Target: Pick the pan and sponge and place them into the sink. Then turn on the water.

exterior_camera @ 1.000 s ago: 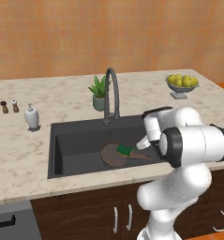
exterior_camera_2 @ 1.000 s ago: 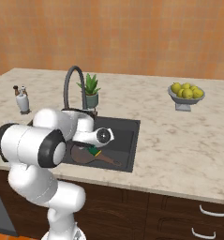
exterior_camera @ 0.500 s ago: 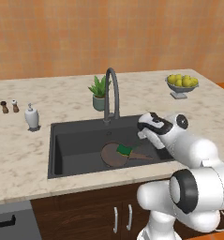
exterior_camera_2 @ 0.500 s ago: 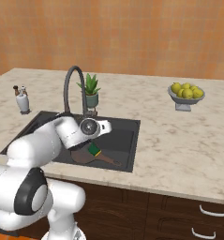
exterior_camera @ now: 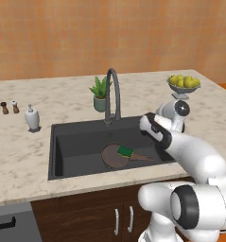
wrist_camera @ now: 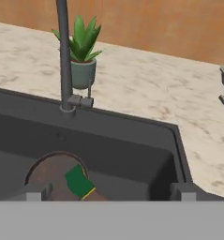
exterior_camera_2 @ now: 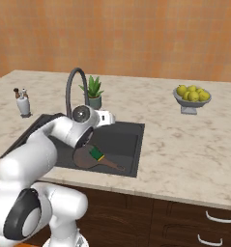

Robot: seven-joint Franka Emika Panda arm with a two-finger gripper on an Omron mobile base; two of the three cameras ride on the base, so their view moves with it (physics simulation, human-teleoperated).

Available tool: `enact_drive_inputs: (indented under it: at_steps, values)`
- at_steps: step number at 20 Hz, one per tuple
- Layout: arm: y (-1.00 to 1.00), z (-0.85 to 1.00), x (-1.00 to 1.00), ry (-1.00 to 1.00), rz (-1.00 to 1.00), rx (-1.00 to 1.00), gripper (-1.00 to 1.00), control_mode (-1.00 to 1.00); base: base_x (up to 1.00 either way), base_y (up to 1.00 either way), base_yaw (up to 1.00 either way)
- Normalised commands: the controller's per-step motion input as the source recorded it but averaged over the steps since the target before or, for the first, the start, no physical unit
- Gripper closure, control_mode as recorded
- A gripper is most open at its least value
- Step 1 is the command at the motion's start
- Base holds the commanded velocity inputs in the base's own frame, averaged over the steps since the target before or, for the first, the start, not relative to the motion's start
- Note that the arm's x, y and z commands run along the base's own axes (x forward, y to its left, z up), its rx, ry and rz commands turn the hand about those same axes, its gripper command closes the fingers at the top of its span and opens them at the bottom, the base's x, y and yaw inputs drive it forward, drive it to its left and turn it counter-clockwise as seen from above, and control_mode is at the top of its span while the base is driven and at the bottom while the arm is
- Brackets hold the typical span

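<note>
The pan (exterior_camera: 115,156), shallow, round and dark brown with a long thin handle, is seen lying on the floor of the dark grey sink (exterior_camera: 76,142), toward its right half. The sponge (exterior_camera: 125,151), a small green block with a yellow underside, is resting on the pan. The end effector (wrist_camera: 108,191) is held above the sink's right part with its jaws spread wide and nothing between them. Compared with a second ago, the arm's elbow has been lowered and the end effector raised away from the pan.
</note>
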Motion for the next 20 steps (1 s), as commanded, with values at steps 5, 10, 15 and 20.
enact_drive_inputs:
  at_steps: [5,10,15,20]
  values:
    - [-0.24,-0.01,0.0,-0.35,0.0,0.09,-1.0,-1.0,0.0,0.0,0.0]
    - [-0.08,0.0,0.01,-0.33,0.01,0.07,-1.0,-1.0,0.0,0.0,0.0]
    - [0.0,0.0,0.2,-0.16,0.0,0.02,-1.0,-1.0,0.0,0.0,0.0]
    - [0.06,0.0,0.27,0.0,0.0,0.0,-1.0,-1.0,0.0,0.0,0.0]
